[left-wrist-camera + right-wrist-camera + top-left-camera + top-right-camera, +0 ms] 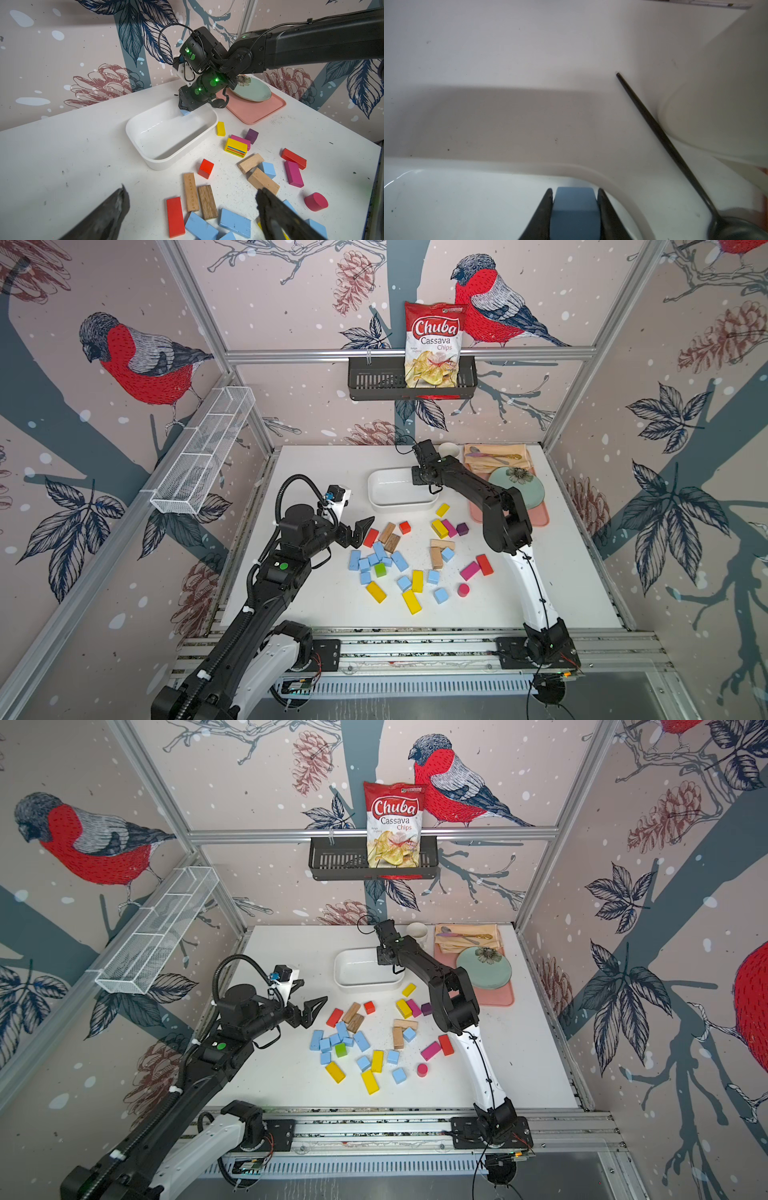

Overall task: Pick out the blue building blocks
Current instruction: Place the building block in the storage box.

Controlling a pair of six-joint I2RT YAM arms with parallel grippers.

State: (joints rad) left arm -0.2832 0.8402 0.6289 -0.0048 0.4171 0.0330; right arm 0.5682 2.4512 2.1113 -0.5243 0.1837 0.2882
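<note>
In both top views the blue building blocks (400, 561) lie loose on the white table (316, 601) near the centre of the frame. Most are bunched left of centre among the other coloured and wooden blocks (417, 580), and a few (409, 1034) are scattered further right. The white bin (399, 507) sits just above the pile. The right arm reaches over the bin's right end, and its wrist hides a blue block beneath it. The left gripper (362, 526) hangs at the pile's left edge with its jaws spread wide and nothing between them; in a top view it shows the same way (316, 1006). In the left wrist view this gripper's dark fingers (108, 216) stand far apart above the table, with several blue building blocks (234, 225) lying between them. Beyond these, the right gripper (185, 109) dips into the far end of the white bin (166, 164), and a blue block (184, 113) peeks out at its tips. Whether that block touches the bin's floor cannot be told. In the right wrist view the right gripper (574, 207) is clamped on the blue block (574, 218), its fingers (543, 218) pressed against the block's two sides. The block is over the bin's interior, just inside the rim (508, 164). Outside the rim a spoon (654, 124) lies on the table beside a pale cup (716, 104).
</note>
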